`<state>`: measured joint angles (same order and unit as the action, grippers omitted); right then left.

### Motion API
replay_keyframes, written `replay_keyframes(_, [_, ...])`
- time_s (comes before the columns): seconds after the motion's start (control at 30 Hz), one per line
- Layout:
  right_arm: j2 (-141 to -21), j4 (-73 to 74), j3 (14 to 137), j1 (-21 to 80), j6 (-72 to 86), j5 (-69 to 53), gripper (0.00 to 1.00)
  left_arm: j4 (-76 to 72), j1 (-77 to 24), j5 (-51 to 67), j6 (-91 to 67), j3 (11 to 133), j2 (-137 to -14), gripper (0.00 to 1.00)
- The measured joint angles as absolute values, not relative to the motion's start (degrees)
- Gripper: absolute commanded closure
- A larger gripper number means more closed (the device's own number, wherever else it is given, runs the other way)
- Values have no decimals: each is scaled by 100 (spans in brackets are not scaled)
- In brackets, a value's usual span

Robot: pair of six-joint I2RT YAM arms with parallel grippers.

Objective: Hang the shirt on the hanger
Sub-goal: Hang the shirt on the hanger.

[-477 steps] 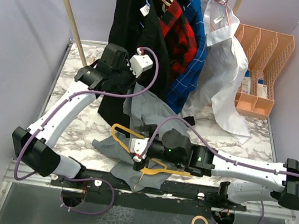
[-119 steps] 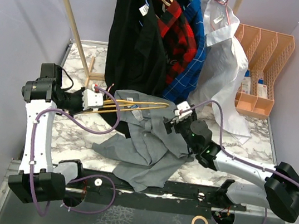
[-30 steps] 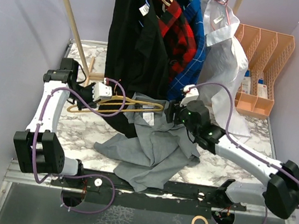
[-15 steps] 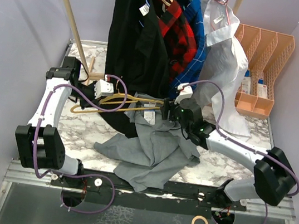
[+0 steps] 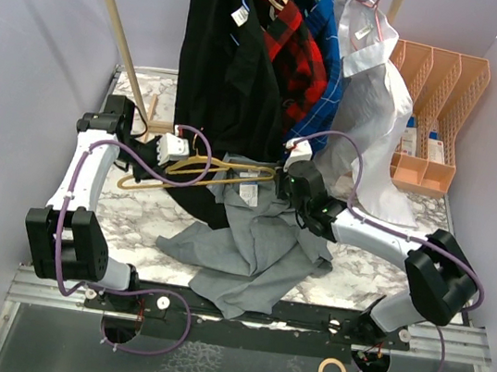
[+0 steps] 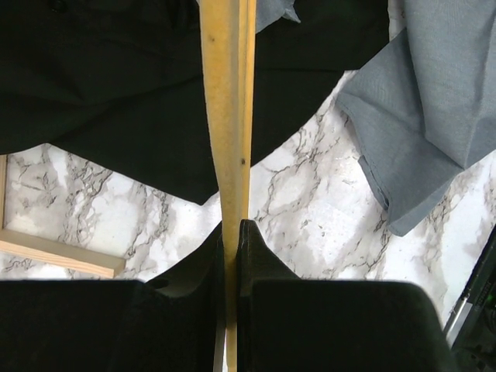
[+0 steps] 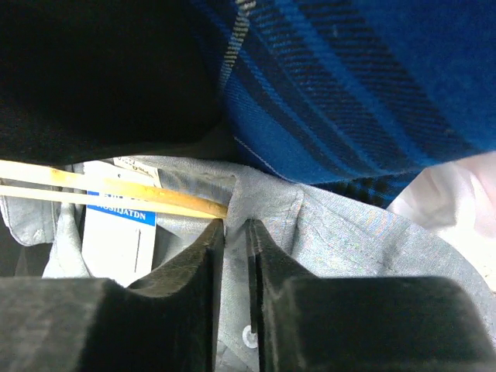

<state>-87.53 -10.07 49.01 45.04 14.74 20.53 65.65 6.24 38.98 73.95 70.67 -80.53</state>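
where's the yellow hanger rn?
Top view, centre-left: the hanger is held roughly level by the left gripper, its far end at the collar of the grey shirt, below the black garment.

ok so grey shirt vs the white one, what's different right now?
The grey shirt lies crumpled on the table; the white shirt hangs from the rack. The right hand pinches the grey shirt's collar, with the yellow hanger tip at it; no hand touches the white shirt. Both are collared shirts.
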Motion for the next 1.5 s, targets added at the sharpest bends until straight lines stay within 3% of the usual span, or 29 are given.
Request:
replay_keyframes(0.23, [-8407, -1007, 4901, 4504, 1227, 2095, 95, 6923, 602, 4095, 7533, 7057, -8075, 100])
replay_keyframes(0.6, [-7730, -755, 4901, 4504, 1081, 2062, 98, 7240, 436, 4574, 7456, 7253, -8180, 100])
replay_keyframes(1.1, [-6967, -34, 4788, 4504, 1090, 1898, 99, 6558, 438, 4364, 7030, 7273, -8141, 100])
replay_keyframes(1.5, [-6952, 43, 4724, 4504, 1376, 1031, 99, 6731, 215, 4692, 6956, 7273, -8084, 100])
